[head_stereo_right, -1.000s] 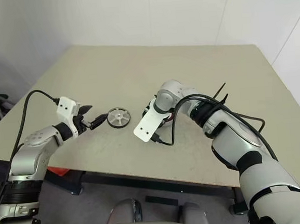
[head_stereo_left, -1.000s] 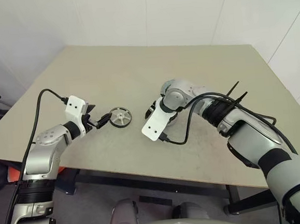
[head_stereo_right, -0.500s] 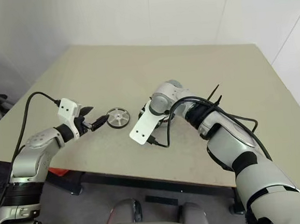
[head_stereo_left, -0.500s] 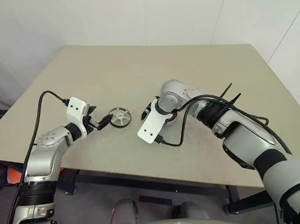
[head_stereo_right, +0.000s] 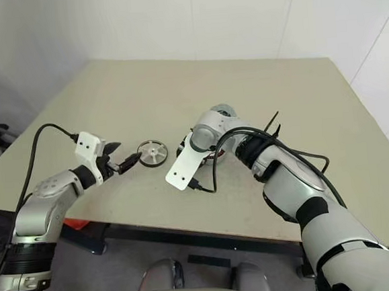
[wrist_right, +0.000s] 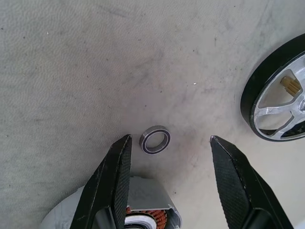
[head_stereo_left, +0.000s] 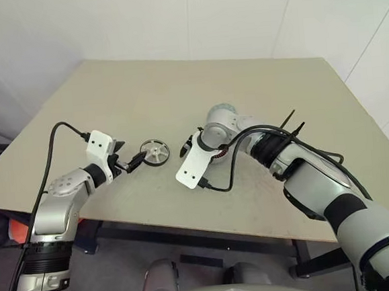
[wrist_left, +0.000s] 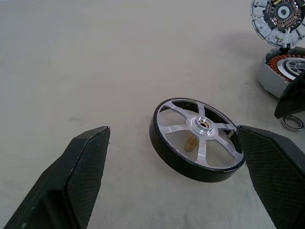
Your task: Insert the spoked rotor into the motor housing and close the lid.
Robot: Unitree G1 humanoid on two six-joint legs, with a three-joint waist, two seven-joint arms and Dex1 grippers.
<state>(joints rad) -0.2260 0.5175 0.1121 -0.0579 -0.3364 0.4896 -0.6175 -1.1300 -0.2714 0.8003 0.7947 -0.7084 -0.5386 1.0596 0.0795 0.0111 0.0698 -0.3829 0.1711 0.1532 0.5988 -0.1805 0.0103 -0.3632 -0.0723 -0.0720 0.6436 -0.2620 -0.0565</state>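
The spoked rotor (head_stereo_left: 155,151), a silver spoked disc with a black rim, lies on the beige table left of centre. My left gripper (head_stereo_left: 131,155) is open and level with it, and its fingers (wrist_left: 86,162) stand to the left of the rotor (wrist_left: 198,138) without touching. The motor housing (wrist_left: 279,74), a grey cup with copper windings, sits to the right of the rotor. Its round lid (wrist_left: 279,16) stands open behind it. My right gripper (wrist_right: 170,138) points down beside the housing (wrist_right: 138,214), open and holding nothing.
A tiny thin ring (wrist_right: 155,139) lies on the table between my right fingertips, also seen next to the housing as the ring (wrist_left: 291,123). The table's front edge (head_stereo_left: 187,223) runs close below both arms. White walls stand behind the table.
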